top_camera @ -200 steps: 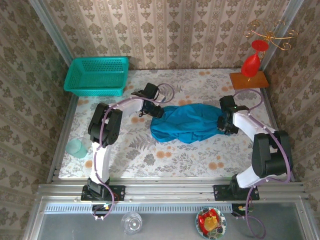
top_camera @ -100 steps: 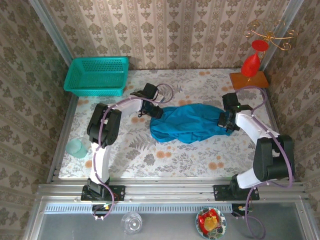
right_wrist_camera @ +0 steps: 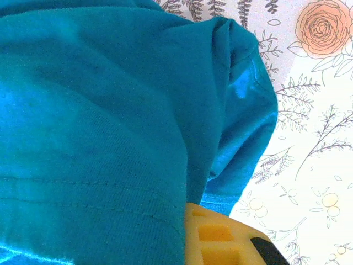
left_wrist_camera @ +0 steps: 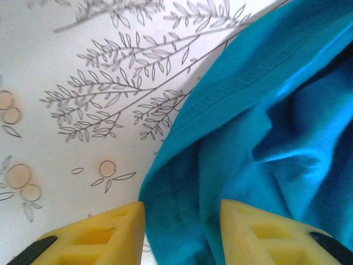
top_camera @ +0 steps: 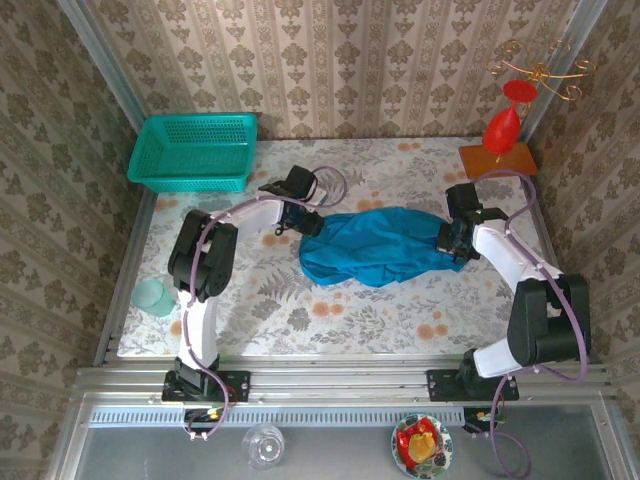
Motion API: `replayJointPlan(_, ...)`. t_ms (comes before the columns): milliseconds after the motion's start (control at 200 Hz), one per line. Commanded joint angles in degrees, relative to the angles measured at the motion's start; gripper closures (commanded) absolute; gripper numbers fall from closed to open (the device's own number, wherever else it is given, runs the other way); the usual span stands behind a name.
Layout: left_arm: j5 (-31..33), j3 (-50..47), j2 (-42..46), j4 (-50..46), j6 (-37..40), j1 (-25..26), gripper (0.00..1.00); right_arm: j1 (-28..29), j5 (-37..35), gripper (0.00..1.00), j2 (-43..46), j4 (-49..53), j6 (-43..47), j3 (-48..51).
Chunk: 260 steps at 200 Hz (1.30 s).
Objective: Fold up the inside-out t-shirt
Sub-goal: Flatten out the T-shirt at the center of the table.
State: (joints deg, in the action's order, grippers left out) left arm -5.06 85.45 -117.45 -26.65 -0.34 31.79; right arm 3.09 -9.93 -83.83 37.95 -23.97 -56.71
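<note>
The bright blue t-shirt (top_camera: 378,246) lies bunched in the middle of the floral table and tapers toward both arms. My left gripper (top_camera: 312,222) is at its left end. In the left wrist view the two yellow fingertips (left_wrist_camera: 113,232) stand a little apart, with a fold of the shirt (left_wrist_camera: 182,221) lying between them, close above the table. My right gripper (top_camera: 451,240) is at the shirt's right end. There the blue fabric (right_wrist_camera: 99,127) drapes over and hides one finger. The other yellow finger (right_wrist_camera: 220,237) presses against the cloth, beside a stitched hem.
A teal mesh basket (top_camera: 193,152) stands at the back left. A pale green cup (top_camera: 153,296) is at the left edge. A red stand on a wooden base (top_camera: 500,150) occupies the back right corner. Bare floral tabletop (top_camera: 330,315) stretches in front of the shirt.
My right gripper has risen slightly, drawing the shirt's right end with it. The left gripper has stayed in place.
</note>
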Motion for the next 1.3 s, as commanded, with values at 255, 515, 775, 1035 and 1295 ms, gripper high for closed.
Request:
replayJointPlan(255,1.0,2.6,-2.0,-4.1,0.7,-0.9,0.55,-0.2,1.0,1.00,1.2,3.2,0.5,-2.1)
replayJointPlan(515,-1.5,4.4,-7.2,-6.0,0.8,-0.7,0.58,-0.2,0.8,1.00,1.9,4.1,0.7,-3.3)
replayJointPlan(775,-2.3,3.7,-6.7,-5.0,0.7,-1.0,0.98,-0.2,-0.3,1.00,2.3,5.1,1.3,-6.4)
replayJointPlan(1035,-7.8,4.0,8.8,-4.5,0.4,-11.0,1.00,-1.0,-4.7,1.00,2.6,9.6,5.2,-23.7)
replayJointPlan(1295,-23.5,17.8,20.4,-5.2,-4.0,-24.5,1.00,-3.7,-5.5,1.00,-1.0,11.3,7.2,-50.6)
